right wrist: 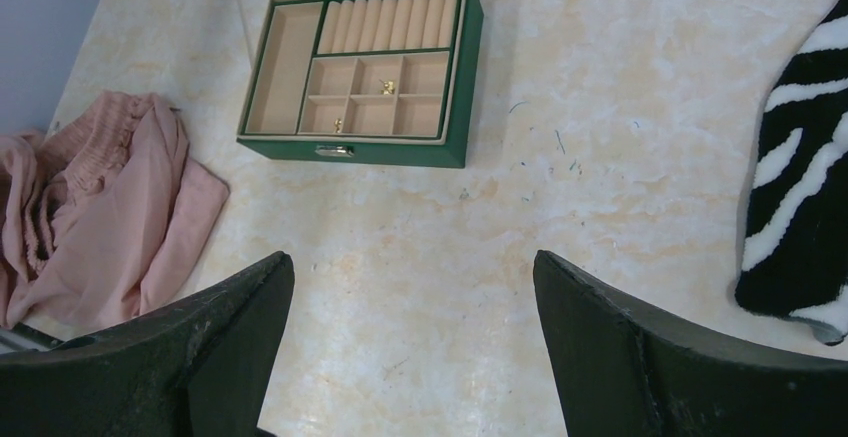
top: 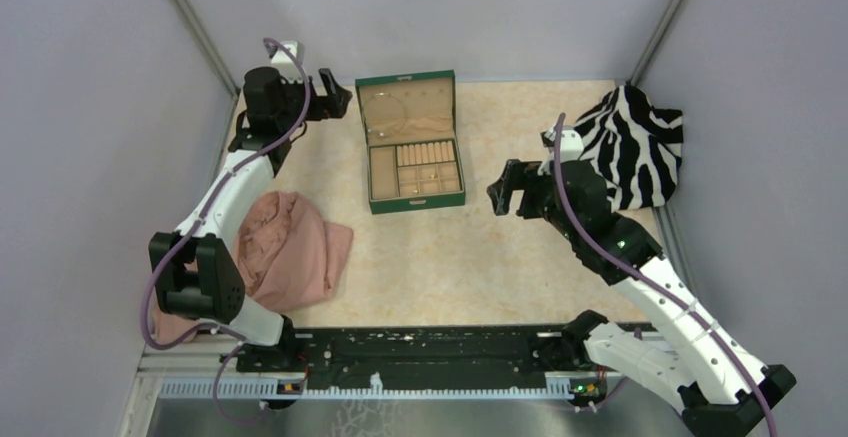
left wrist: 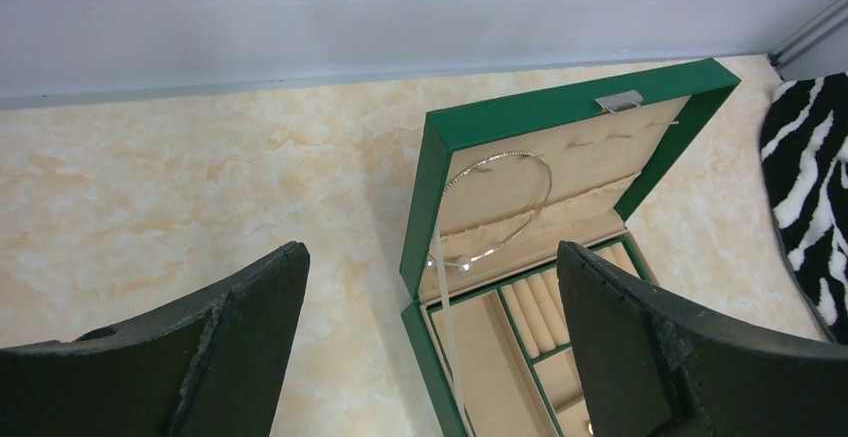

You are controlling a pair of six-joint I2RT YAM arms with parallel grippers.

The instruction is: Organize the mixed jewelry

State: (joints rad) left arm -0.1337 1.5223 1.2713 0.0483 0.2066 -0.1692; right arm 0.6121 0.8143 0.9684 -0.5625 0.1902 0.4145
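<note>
**Both fingers apart and empty; jewelry all in the box**

- Left fingers (top: pixel 334 94): spread wide, nothing between them. From the top view they sit at 9 o'clock of the box (top: pixel 452 172), level with its raised lid (top: pixel 407 82) and just off it, not touching.
- Hoop (left wrist: pixel 497 207): lies against the tan lining of the lid, open ends at its 7 o'clock. In the left wrist view it shows in the gap between the two fingers but beyond the tips, toward 1 o'clock. It is clear of both fingers.
- Right fingers (top: pixel 503 193): also spread, holding nothing. They hover over bare worktop (top: pixel 470 267) at 4 o'clock of the box, near it but apart.
- Gold pieces: two are visible in the right wrist view, inside the small square compartments. One (right wrist: pixel 387 86) is in the far row, middle cell; the other (right wrist: pixel 338 125) is in the near row, left cell. From the right fingers they lie at 11 o'clock, well apart.
- The other small cells look empty.
- The long left cell and the ring rolls show only tan lining.
- Pink cloth (top: pixel 290 252) is at 8 o'clock of the worktop and the zebra cloth (top: pixel 630 142) at 2 o'clock, neither touching the box.
</note>
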